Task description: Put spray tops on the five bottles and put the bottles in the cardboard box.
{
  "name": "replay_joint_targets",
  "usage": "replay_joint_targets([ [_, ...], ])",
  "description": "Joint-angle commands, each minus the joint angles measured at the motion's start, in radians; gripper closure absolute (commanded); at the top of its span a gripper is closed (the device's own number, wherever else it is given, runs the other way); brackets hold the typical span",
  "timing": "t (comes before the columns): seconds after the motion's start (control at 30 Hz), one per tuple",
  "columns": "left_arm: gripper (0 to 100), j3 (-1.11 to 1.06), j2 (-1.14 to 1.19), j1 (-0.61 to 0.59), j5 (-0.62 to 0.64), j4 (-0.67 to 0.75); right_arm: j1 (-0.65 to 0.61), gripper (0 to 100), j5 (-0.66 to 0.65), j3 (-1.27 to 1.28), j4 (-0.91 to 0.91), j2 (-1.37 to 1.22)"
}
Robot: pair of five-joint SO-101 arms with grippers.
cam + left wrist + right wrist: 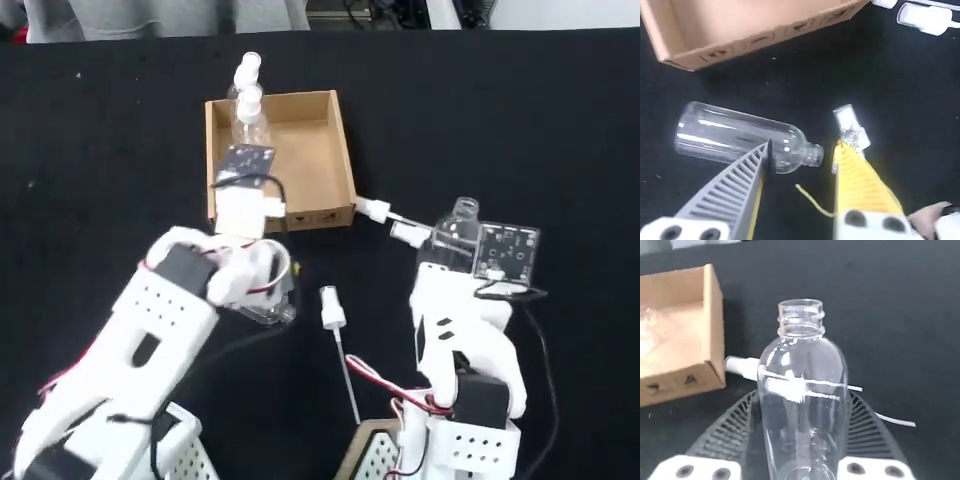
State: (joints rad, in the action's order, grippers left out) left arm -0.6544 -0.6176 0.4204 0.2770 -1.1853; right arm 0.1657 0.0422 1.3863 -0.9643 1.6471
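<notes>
2 capped bottles (249, 122) in cardboard box (327, 150), far corner. Right hand (802, 410) clamped on upright uncapped bottle (802, 365) just past box's near corner. Left hand (802, 150) open over lying bottle (740, 137), uncapped, in front of box. 3 loose spray tops (332, 310) near box front. Judging ~2 of 5 done, capping and boxing left

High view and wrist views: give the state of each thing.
Cardboard box: open, holding bottles.
Boxed bottles: capped, standing.
Held bottle: uncapped, gripped.
Right gripper: shut on held bottle.
Lying bottle: uncapped, on its side.
Left gripper: open, straddling lying bottle's neck.
Spray tops: loose, unattached.
</notes>
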Motion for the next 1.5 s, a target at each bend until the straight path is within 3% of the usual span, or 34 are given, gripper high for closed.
replay_joint_targets([
  [0.0,81,0.119,0.094,0.048,0.094,-0.002,0.041,87.7,0.018,-0.008,0.051,0.027],
  [0.33,81,0.243,0.358,0.157,0.270,0.003,0.043,87.6,0.018,-0.008,0.051,0.027],
  [0.67,80,0.363,0.546,0.185,0.370,0.005,0.043,87.6,0.018,-0.008,0.051,0.027],
  [1.17,81,0.503,0.806,0.213,0.446,0.005,0.043,87.5,0.012,-0.008,0.051,0.027],
  [1.47,81,0.504,0.836,0.236,0.448,0.003,0.041,87.5,0.011,-0.010,0.051,0.027],
])
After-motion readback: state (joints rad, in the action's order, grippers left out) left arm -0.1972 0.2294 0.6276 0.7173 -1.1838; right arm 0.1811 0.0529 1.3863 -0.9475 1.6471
